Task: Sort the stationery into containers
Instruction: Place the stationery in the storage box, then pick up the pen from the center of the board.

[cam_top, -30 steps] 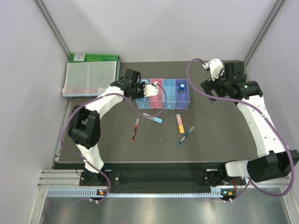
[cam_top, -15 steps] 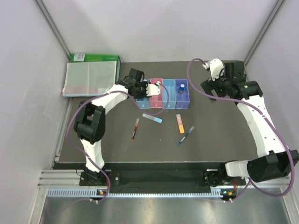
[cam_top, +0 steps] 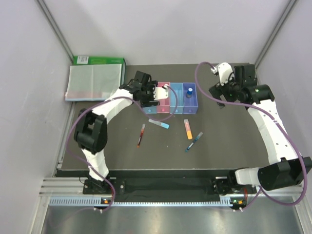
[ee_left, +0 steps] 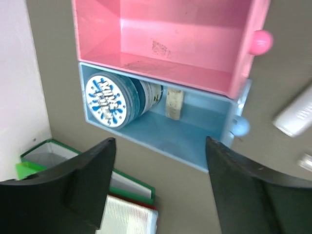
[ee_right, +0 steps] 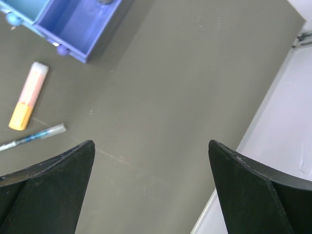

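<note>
The containers (cam_top: pixel 173 97) form a joined row at the back of the mat. My left gripper (cam_top: pixel 148 96) hangs open and empty over the leftmost light-blue bin (ee_left: pixel 195 141). In that bin lie the round tape roll (ee_left: pixel 109 95) and the beige eraser (ee_left: pixel 174 102). The pink bin (ee_left: pixel 165 44) beside it is empty. A blue-capped bottle (cam_top: pixel 190 91) stands in the purple-blue bin (ee_right: pixel 78 24). On the mat lie the light-blue marker (cam_top: pixel 159 123), dark red pen (cam_top: pixel 141 135), orange highlighter (cam_top: pixel 187 129) and blue pen (cam_top: pixel 194 142). My right gripper (cam_top: pixel 218 92) is open over bare mat right of the bins.
A clear folder with a green box (cam_top: pixel 95 80) lies at the back left, close to the left end of the bins. White walls enclose the mat; its right edge (ee_right: pixel 253 131) runs near my right gripper.
My left gripper's jaws have spread wide above the leftmost bin, and that arm has shifted a little right. The right arm has not moved.
</note>
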`<state>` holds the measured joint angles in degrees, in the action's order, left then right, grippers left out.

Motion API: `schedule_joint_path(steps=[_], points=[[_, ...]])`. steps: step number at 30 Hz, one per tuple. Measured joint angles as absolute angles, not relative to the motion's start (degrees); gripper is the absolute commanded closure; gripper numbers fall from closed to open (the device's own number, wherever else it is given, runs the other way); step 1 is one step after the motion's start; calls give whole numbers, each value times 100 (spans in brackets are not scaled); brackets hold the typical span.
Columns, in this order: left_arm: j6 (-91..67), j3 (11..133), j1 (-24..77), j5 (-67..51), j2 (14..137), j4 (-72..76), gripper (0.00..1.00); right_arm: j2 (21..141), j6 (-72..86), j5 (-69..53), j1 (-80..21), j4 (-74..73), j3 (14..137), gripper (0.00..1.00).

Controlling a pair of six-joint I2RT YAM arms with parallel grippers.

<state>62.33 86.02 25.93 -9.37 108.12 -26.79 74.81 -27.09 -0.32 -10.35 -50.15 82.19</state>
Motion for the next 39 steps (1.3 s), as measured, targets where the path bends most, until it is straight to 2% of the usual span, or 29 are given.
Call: schedule_joint_path(steps=[3, 4, 5, 11, 18, 21, 29, 34, 39], points=[[6031, 8399, 2714, -939, 10239, -2902, 13, 7472, -2797, -314, -1033, -5151, 8219, 0], [5957, 8283, 2753, -963, 9994, -2974, 5, 7465, -2832, -416, -1033, -5207, 8221, 0], [5905, 8178, 2779, -989, 9778, -3059, 1, 7461, -2860, -521, -1035, -5269, 8221, 0], [5756, 6799, 3022, -1188, 8420, -3540, 1, 7461, -3057, -1004, -1170, -5660, 8217, 0], [5983, 5339, 3739, -836, 8130, -3610, 1, 7446, -3374, -1052, -1800, -5892, 7957, 0], [5996, 5393, 3872, -635, 8285, -3518, 1, 7446, -3444, -1017, -1828, -5957, 7940, 0], [6152, 6488, 3924, -392, 9585, -2840, 1, 7369, -3483, -902, -1826, -5948, 7806, 1], [6434, 7229, 3951, -395, 10353, -2786, 1, 7325, -3498, -827, -1826, -5946, 7765, 0], [6842, 7404, 3977, -506, 10750, -2877, 1, 7321, -3498, -779, -1826, -5935, 7765, 0]])
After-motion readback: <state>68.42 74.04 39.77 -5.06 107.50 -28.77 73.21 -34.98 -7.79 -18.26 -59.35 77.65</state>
